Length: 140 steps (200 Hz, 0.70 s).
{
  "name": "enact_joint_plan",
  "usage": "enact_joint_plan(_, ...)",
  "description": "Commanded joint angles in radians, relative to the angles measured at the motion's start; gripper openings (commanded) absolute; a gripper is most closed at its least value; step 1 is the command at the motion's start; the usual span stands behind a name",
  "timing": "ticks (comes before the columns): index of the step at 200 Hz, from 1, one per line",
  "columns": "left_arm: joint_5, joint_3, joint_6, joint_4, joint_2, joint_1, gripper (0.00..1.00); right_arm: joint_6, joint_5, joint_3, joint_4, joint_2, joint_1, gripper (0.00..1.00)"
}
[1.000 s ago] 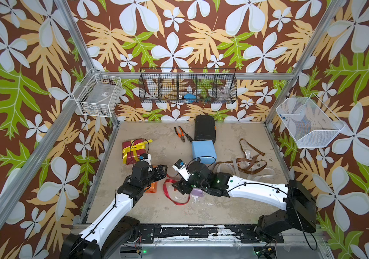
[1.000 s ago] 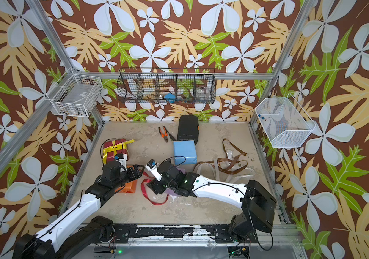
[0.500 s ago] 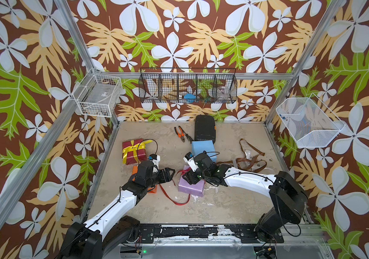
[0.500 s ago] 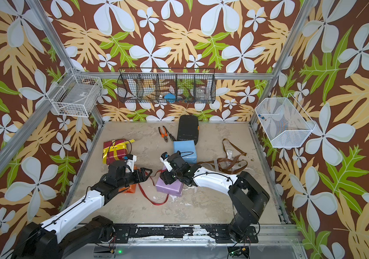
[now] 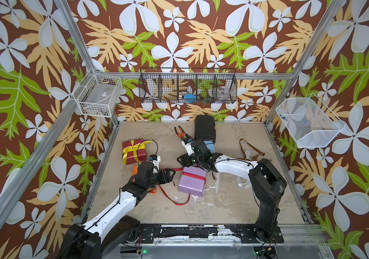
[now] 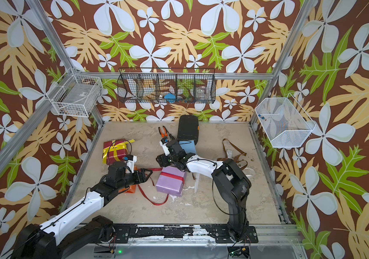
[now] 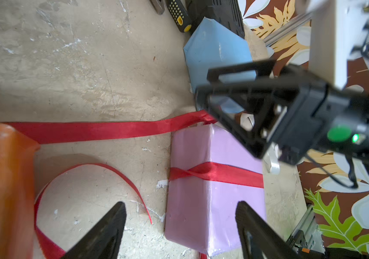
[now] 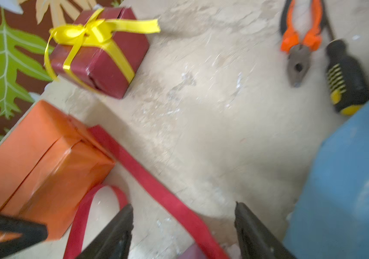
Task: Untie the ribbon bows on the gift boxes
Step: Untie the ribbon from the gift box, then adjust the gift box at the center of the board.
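The lilac gift box (image 5: pixel 192 184) lies mid-table with a red ribbon (image 7: pixel 218 174) still banded round it; the ribbon's loose ends (image 5: pixel 171 197) trail across the floor, no bow showing. My left gripper (image 5: pixel 171 174) hovers open just left of this box, above the orange box (image 5: pixel 134 170). My right gripper (image 5: pixel 180 160) is open just beyond the lilac box, the red tail (image 8: pixel 156 183) lying on the floor under its jaws. The dark red box (image 5: pixel 134 152) keeps its yellow bow (image 8: pixel 85 31). The light blue box (image 5: pixel 210 146) is partly hidden behind the right wrist.
Loose brown (image 5: pixel 251 152) and white ribbons (image 5: pixel 217 183) lie at right. A black ribbed case (image 5: pixel 204 127), pliers (image 5: pixel 179 132) and a screwdriver (image 8: pixel 344 74) sit at the back. Wire baskets (image 5: pixel 188 88) hang on the walls.
My right gripper has drawn back off the lilac box toward the far side, uncovering the box. The left gripper has edged slightly right.
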Motion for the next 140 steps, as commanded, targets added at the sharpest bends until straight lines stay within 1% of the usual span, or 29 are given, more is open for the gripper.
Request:
enact_joint_plan(1, 0.014, -0.002, 0.019, 0.020, -0.013, -0.025, 0.79, -0.007, -0.053, -0.014, -0.011, -0.039, -0.036, 0.73)
enact_joint_plan(13, 0.009, -0.008, 0.010, 0.009, -0.031, -0.044, 0.79, -0.023, -0.075, -0.064, -0.009, -0.088, -0.047, 0.72)
enact_joint_plan(23, 0.031, -0.022, -0.015, 0.009, -0.052, -0.051, 0.79, -0.041, -0.100, -0.097, -0.026, -0.125, -0.049, 0.69)
enact_joint_plan(33, 0.059, -0.043, -0.056, 0.021, -0.078, -0.056, 0.79, -0.054, -0.115, -0.136, -0.046, -0.159, -0.049, 0.65)
enact_joint_plan(43, 0.080, -0.074, -0.112, 0.046, -0.107, -0.074, 0.78, -0.063, -0.130, -0.175, -0.059, -0.190, -0.050, 0.58)
enact_joint_plan(51, 0.085, -0.100, -0.159, 0.068, -0.130, -0.101, 0.78, -0.063, -0.130, -0.203, -0.069, -0.213, -0.051, 0.57)
enact_joint_plan(62, 0.075, -0.130, -0.224, 0.099, -0.154, -0.162, 0.78, -0.063, -0.134, -0.246, -0.075, -0.240, -0.052, 0.57)
enact_joint_plan(81, 0.007, -0.162, -0.302, 0.134, -0.160, -0.294, 0.78, -0.062, -0.151, -0.298, -0.072, -0.276, -0.063, 0.59)
enact_joint_plan(95, -0.025, -0.181, -0.342, 0.190, -0.140, -0.357, 0.79, -0.064, -0.158, -0.320, -0.076, -0.287, -0.075, 0.62)
enact_joint_plan(104, -0.026, -0.198, -0.366, 0.248, -0.116, -0.376, 0.79, -0.066, -0.169, -0.331, -0.078, -0.289, -0.087, 0.65)
enact_joint_plan(119, -0.025, -0.215, -0.391, 0.338, -0.064, -0.387, 0.79, -0.063, -0.217, -0.353, -0.083, -0.292, -0.105, 0.67)
enact_joint_plan(140, -0.080, -0.204, -0.369, 0.385, -0.012, -0.388, 0.79, -0.037, -0.277, -0.411, -0.061, -0.325, -0.112, 0.67)
